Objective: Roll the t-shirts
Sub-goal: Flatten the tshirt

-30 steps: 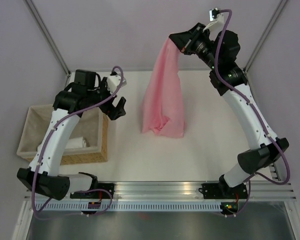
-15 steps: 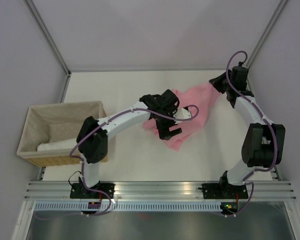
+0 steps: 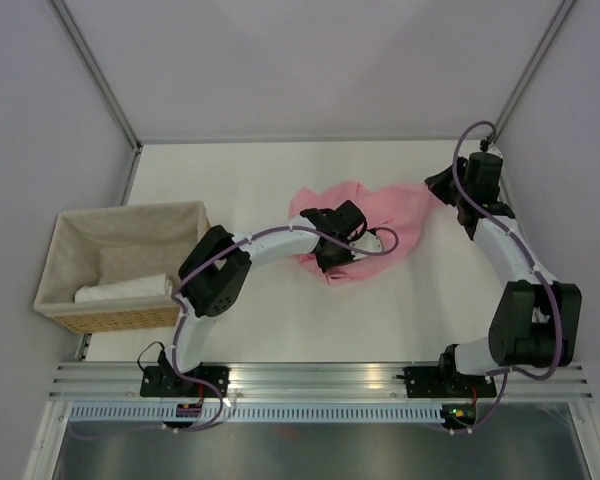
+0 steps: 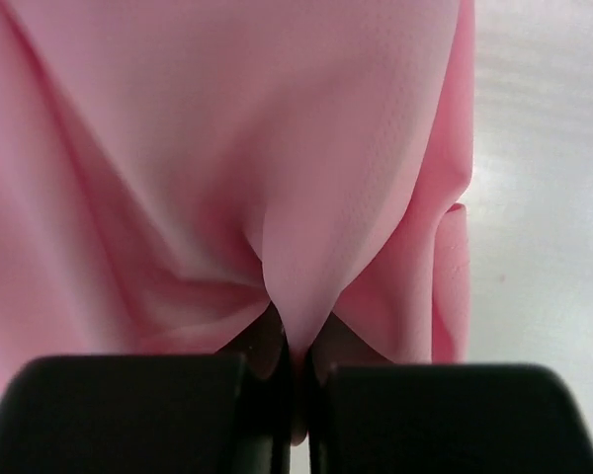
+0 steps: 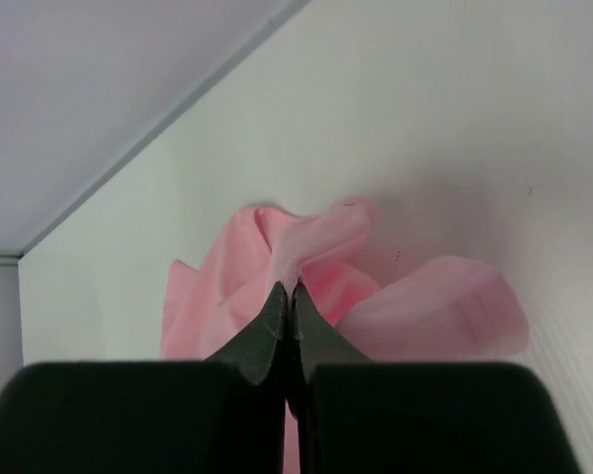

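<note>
A light-pink t-shirt (image 3: 380, 215) lies crumpled on the white table, right of centre. My left gripper (image 3: 332, 262) is at the shirt's near-left edge. In the left wrist view that left gripper (image 4: 295, 341) is shut on a pinched fold of the t-shirt (image 4: 277, 148). My right gripper (image 3: 433, 190) is at the shirt's far-right corner. The right wrist view shows the right gripper (image 5: 292, 291) shut on a raised fold of the t-shirt (image 5: 425, 316), well above the table.
A wicker basket (image 3: 130, 212) with beige lining stands at the left edge, holding a white rolled cloth (image 3: 120, 290). The left arm's elbow (image 3: 215, 275) sits just right of the basket. Metal frame posts rise at both back corners.
The right arm has lowered the hanging shirt onto the table. The left arm swung over from the basket and its open jaws shut on the shirt's near edge.
</note>
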